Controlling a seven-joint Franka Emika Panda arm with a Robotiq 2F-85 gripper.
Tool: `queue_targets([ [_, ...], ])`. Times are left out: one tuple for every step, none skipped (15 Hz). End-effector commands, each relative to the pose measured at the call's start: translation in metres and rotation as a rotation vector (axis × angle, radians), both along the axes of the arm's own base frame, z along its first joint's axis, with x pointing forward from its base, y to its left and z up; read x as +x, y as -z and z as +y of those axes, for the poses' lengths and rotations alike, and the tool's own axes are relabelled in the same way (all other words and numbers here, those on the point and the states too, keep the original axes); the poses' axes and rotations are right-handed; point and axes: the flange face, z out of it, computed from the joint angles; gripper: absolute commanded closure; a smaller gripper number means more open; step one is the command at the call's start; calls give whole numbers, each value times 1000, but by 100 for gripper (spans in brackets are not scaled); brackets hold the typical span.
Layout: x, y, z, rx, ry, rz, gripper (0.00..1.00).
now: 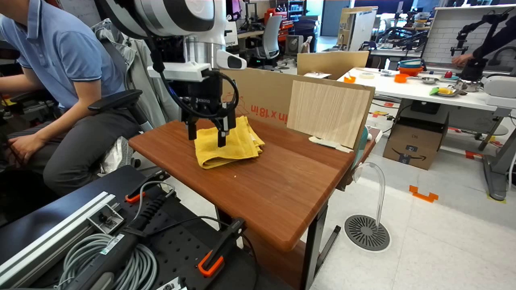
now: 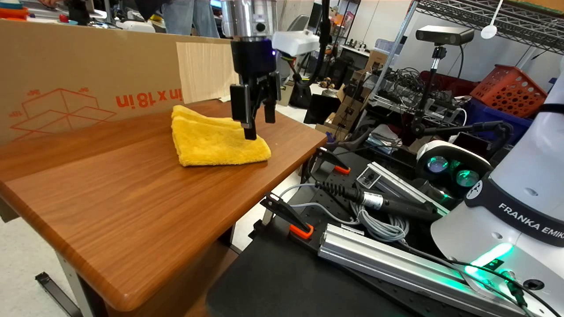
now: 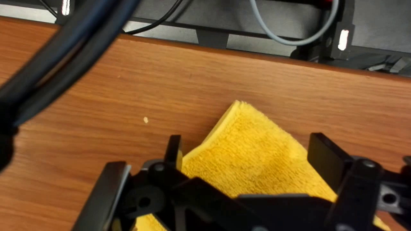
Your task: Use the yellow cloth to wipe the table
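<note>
The yellow cloth (image 1: pixel 238 141) lies folded on the brown wooden table (image 1: pixel 282 197). It also shows in an exterior view (image 2: pixel 211 145), its layers stacked toward the cardboard side. My gripper (image 1: pixel 207 137) points down over the cloth, and it also shows in an exterior view (image 2: pixel 260 125). In the wrist view the fingers stand wide apart, with the gripper (image 3: pixel 247 146) open and a corner of the cloth (image 3: pixel 257 163) between and beyond the fingers. Nothing is held. The fingertips look slightly above the cloth. Part of the cloth is hidden behind the gripper body in the wrist view.
A cardboard wall (image 2: pixel 88 66) with a light wood panel (image 1: pixel 328 112) lines the table's back edge. Black clamps (image 1: pixel 225 245), cables and an aluminium bar (image 2: pixel 387 264) lie along the robot's side. A small pale speck (image 3: pixel 145 120) is on the table. A person (image 1: pixel 72 60) sits close by.
</note>
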Motion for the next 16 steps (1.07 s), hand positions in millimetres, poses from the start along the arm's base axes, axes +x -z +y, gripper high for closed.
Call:
queue_targets([
  [-2, 16, -3, -23, -21, -27, 0],
  [-2, 16, -2, -19, -29, -42, 0],
  [-3, 15, 1, -15, -37, -56, 0],
  [-2, 14, 5, -10, -48, -77, 0],
  [-2, 12, 9, -6, -59, -97, 0],
  [0, 9, 15, 4, -64, -109, 0],
  [2, 7, 20, 18, -68, -111, 0],
  [5, 4, 27, 26, -73, -126, 0],
  [8, 3, 32, 31, -76, -133, 0],
  [14, 2, 36, 30, -72, -146, 0],
  [20, 1, 39, 28, -66, -155, 0],
  [28, 2, 38, 23, -50, -148, 0],
  [33, 4, 37, 17, -38, -152, 0],
  [39, 9, 33, 1, -19, -146, 0],
  [45, 14, 28, -16, -1, -145, 0],
  [48, 19, 23, -34, 19, -119, 0],
])
